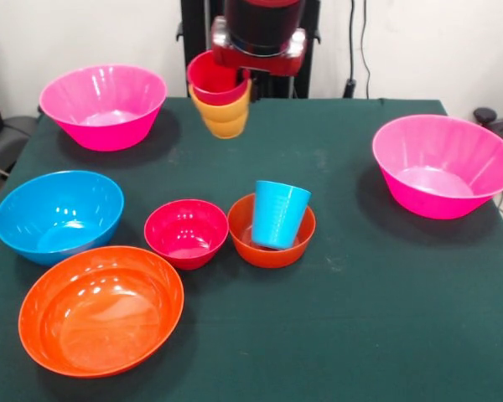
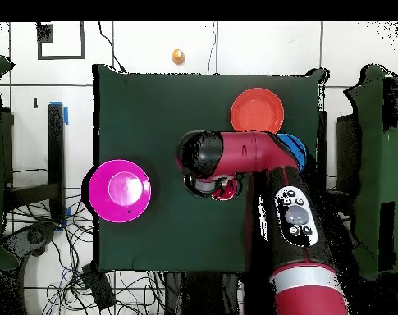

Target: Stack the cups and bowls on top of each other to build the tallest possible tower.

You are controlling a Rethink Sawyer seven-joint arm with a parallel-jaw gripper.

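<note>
While the arm hides most bowls overhead, cups hang tilted.

Open cloth: the green table lies bare from 3 to 6 o'clock of the front view, between the right pink bowl and the near edge; a wide lane also runs up the middle toward 12 o'clock.
Crowded side: from 7 to 9 o'clock the wide orange bowl, blue bowl, crimson bowl and small orange bowl sit near or touching one another; narrow gaps only.
Tall obstacle: the blue cup stands tilted in the small orange bowl.
Far edge: the left pink bowl at 10 o'clock; nested cups hang at 12 o'clock under the gripper.
</note>
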